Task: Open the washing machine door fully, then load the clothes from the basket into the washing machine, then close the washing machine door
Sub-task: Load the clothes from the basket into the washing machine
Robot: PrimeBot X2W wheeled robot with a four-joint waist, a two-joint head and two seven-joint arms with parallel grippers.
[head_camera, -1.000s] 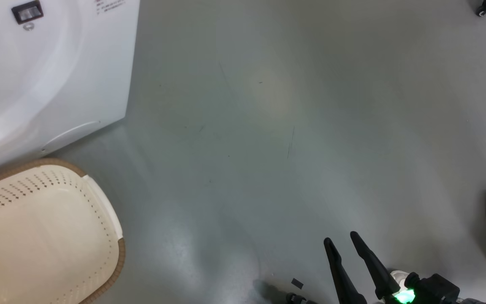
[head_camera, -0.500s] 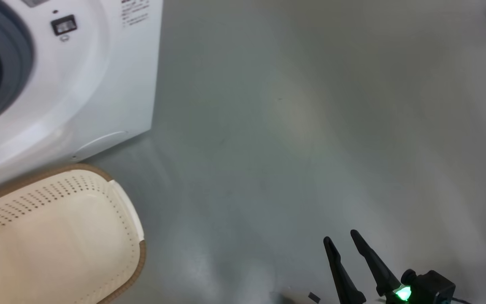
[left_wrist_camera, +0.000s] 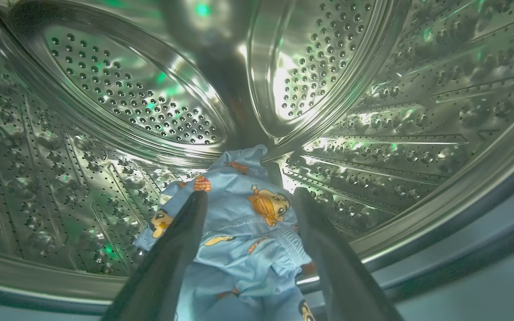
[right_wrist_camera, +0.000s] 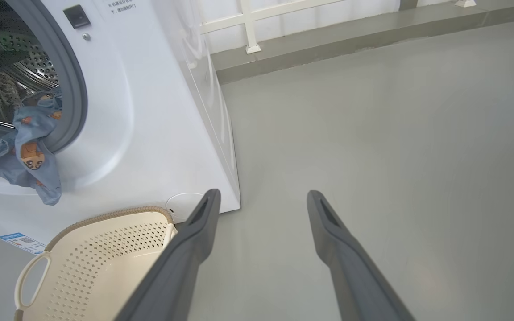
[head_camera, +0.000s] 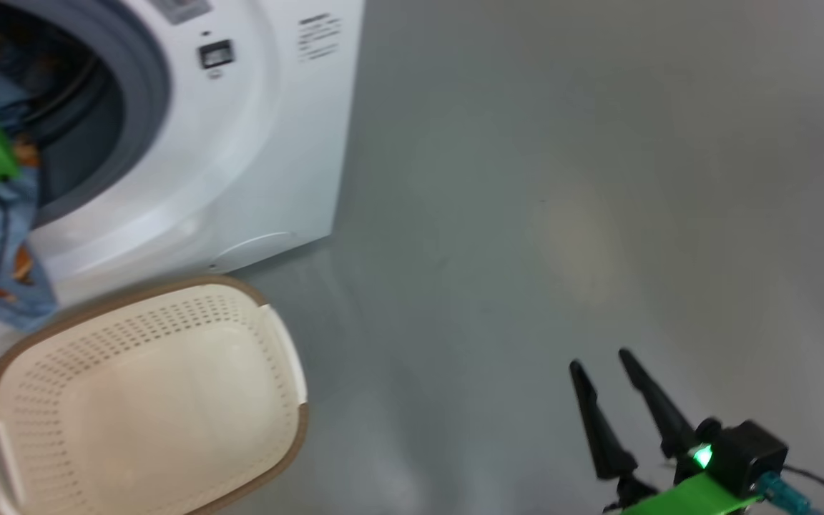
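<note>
Left gripper (left_wrist_camera: 248, 203), fingers spread wide, clasping nothing; soft blue printed clothes (left_wrist_camera: 243, 236) lie loose between them in the perforated steel drum (left_wrist_camera: 127, 89) of the washing machine (right_wrist_camera: 150, 111), one end draped over the grey rubber gasket (right_wrist_camera: 76, 89). Right gripper (right_wrist_camera: 262, 196) likewise open, above smooth floor (right_wrist_camera: 395, 133).

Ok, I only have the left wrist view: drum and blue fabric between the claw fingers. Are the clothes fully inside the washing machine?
Observer: No. In the right wrist view, part of the clothes hangs out over the gasket and down the front of the washing machine.
Operator: Anything left in the basket?
Observer: The head view shows no clothes in the basket, which sits in front of the machine.
Operator: And the right claw?
Observer: The right claw is open and holds nothing. It is over bare floor, off to the side of the machine.
</note>
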